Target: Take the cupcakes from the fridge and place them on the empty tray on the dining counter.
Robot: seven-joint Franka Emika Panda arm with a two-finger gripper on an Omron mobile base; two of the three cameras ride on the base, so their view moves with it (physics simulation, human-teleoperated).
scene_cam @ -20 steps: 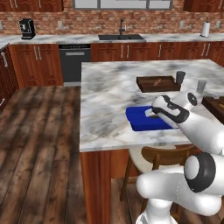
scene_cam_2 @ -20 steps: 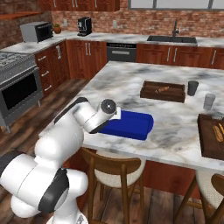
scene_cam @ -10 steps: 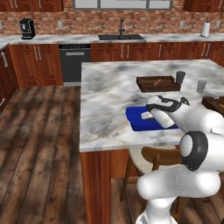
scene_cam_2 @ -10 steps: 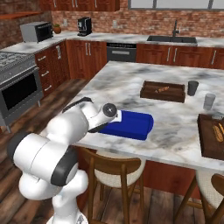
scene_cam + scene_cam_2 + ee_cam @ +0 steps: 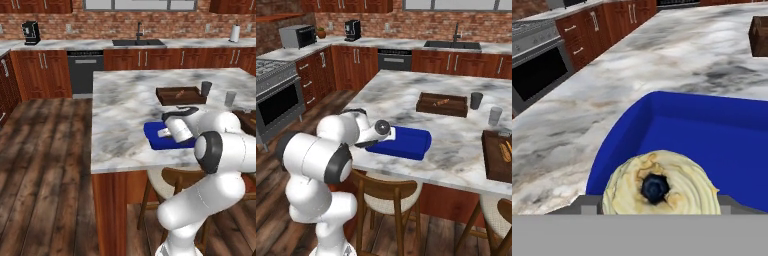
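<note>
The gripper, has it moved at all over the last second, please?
Yes. In the left base view the gripper has shifted a little left over the blue tray, from about its middle toward its left end.

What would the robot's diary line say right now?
gripper: shut on cupcake | place: over blue tray | tray: on dining counter

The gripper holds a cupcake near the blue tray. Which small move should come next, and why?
Probably lower it a little and open. In the hand view the cupcake sits between the gripper fingertips, already over the near end of the blue tray, whose floor looks bare.
</note>
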